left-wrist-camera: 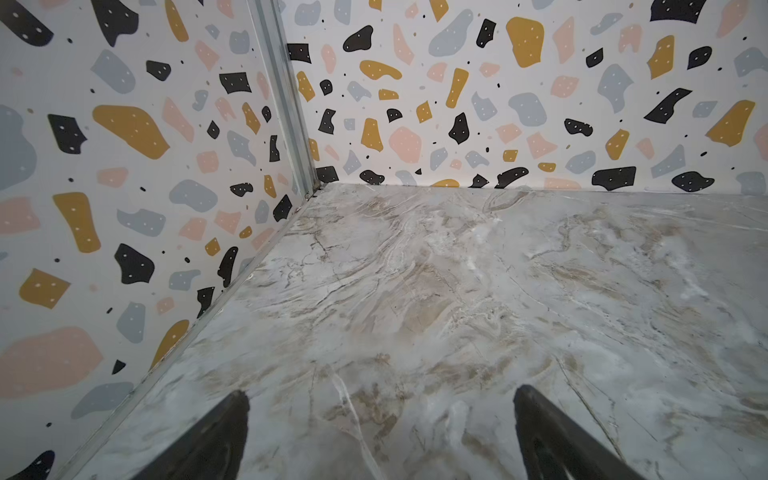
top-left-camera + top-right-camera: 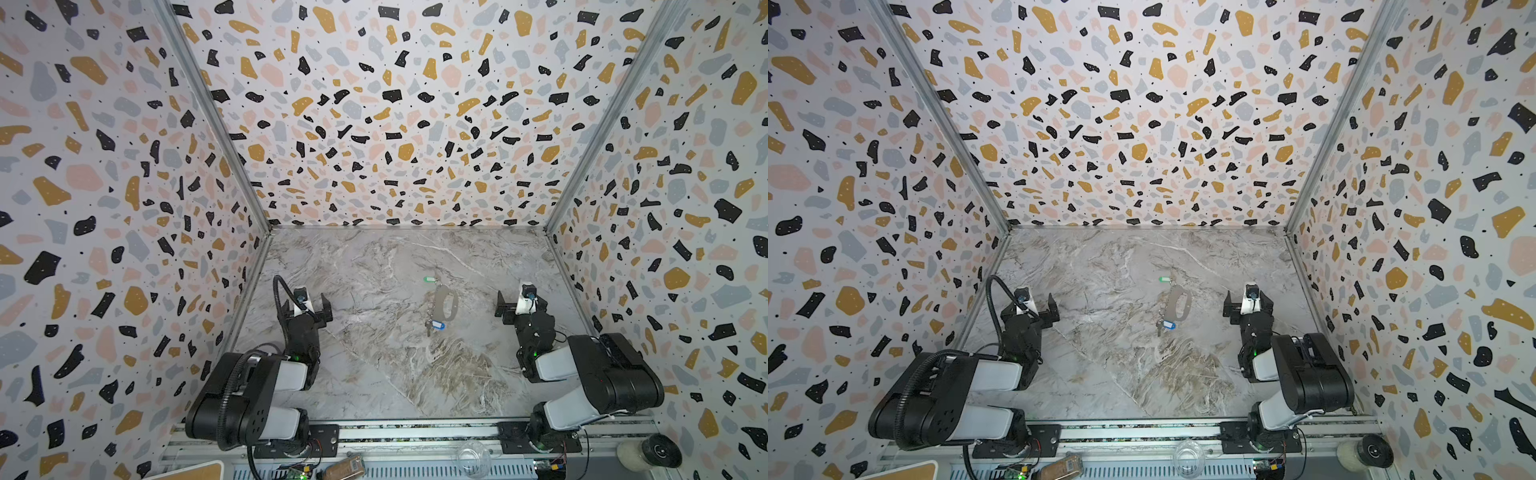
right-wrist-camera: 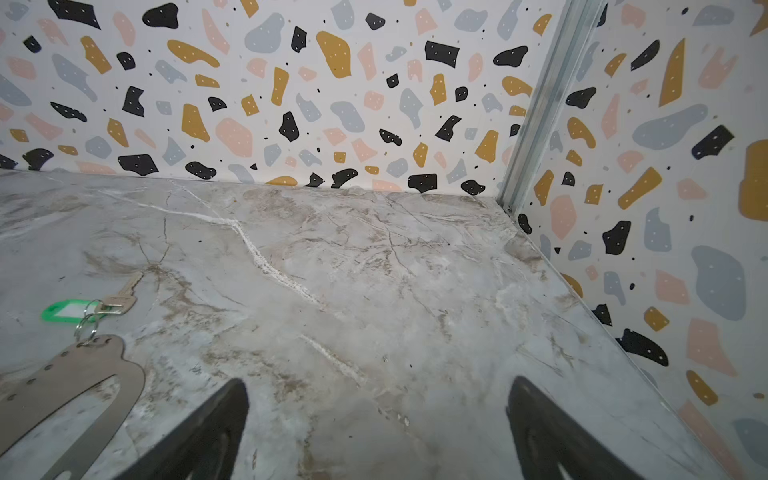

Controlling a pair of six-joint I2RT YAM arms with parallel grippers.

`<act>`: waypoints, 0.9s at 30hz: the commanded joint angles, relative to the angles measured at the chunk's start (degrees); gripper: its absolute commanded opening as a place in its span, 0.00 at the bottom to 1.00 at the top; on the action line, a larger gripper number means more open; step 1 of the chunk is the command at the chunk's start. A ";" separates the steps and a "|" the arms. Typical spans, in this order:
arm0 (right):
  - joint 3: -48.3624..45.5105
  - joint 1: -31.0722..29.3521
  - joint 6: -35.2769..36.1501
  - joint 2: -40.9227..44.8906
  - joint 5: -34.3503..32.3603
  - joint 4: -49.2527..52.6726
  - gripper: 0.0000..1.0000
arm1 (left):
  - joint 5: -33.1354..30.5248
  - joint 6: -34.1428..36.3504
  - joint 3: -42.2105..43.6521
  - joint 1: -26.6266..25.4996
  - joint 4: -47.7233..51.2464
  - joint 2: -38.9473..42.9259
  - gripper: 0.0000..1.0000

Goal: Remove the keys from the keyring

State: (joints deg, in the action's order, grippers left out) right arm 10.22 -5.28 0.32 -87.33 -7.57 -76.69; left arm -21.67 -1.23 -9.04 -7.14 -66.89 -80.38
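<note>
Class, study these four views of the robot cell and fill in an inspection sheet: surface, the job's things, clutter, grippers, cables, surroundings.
Surface: marbled tabletop, flat, no spill seen.
Job's things: keyring lies flat between the arms, nearer the right one; green-tag key at its far end, blue-tag key at its near end, both apparently joined to it by small rings.
Clutter: nothing seen on the tabletop; a clear round object sits by the front rail.
Grippers: left gripper and right gripper, jaws open, holding nothing, apart from the keyring.
Cables: black corrugated hose arches over the left arm.
Surroundings: speckled walls on three sides.
</note>
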 commanded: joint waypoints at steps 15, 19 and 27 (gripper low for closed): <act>0.08 -0.12 -0.32 0.58 -0.40 -0.92 0.99 | 0.12 0.29 -0.54 0.28 -1.84 0.41 0.99; 0.07 -0.08 -0.32 0.59 -0.36 -0.92 0.99 | 0.13 0.42 -0.37 0.27 -2.01 0.53 0.99; -0.41 -0.38 -0.06 0.83 -0.98 -1.75 0.99 | 0.21 0.42 -0.11 0.24 -2.32 0.69 1.00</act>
State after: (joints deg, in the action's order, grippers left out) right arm 10.22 -5.28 0.32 -87.33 -7.60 -76.71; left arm -21.65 -1.15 -9.04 -7.14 -66.89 -80.38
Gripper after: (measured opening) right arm 0.989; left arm 0.996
